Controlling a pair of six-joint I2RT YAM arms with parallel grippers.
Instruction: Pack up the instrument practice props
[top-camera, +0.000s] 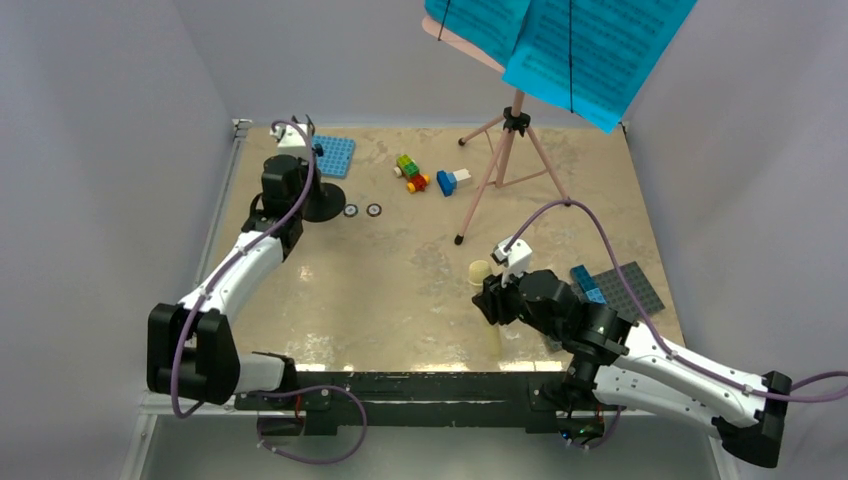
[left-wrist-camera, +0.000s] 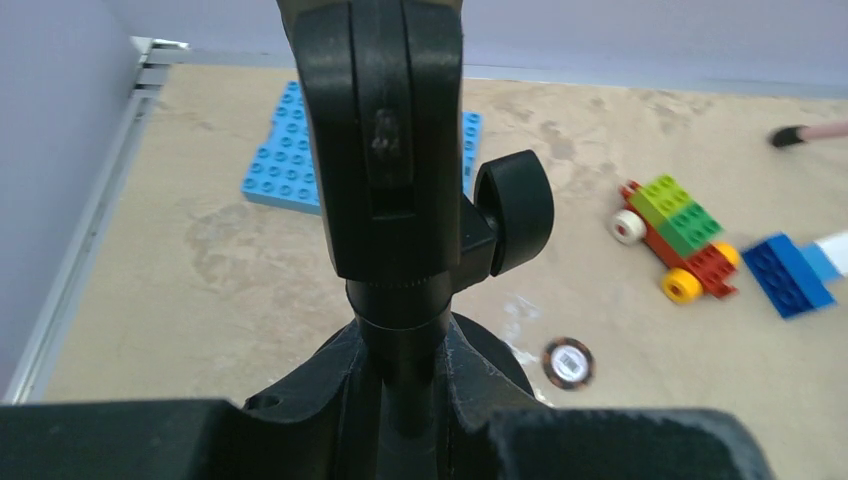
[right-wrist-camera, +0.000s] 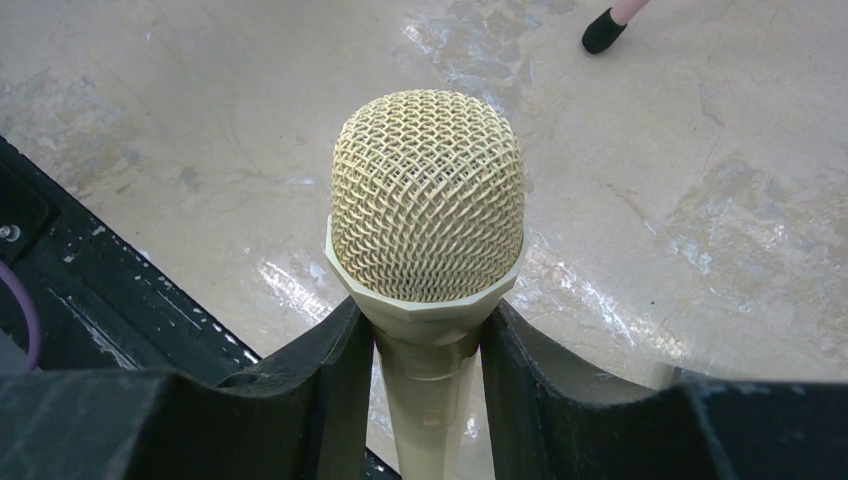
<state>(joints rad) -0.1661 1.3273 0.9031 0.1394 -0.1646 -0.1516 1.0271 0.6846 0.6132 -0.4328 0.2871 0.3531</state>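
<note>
Beige tabletop | cyan sheet-music pages: print unreadable | disc: barcode-like label

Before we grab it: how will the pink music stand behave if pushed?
Probably tippy: the music stand has thin splayed legs under a wide board up top. Its blue pages look floppy and may shift. Likely light, so a low push might skid it.

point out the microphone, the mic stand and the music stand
cream microphone (right-wrist-camera: 428, 195), right wrist view, mesh head
black mic stand (left-wrist-camera: 385, 150), left wrist view, upper clip
pink music stand (top-camera: 516, 122), top external view, black hub joining legs
</note>
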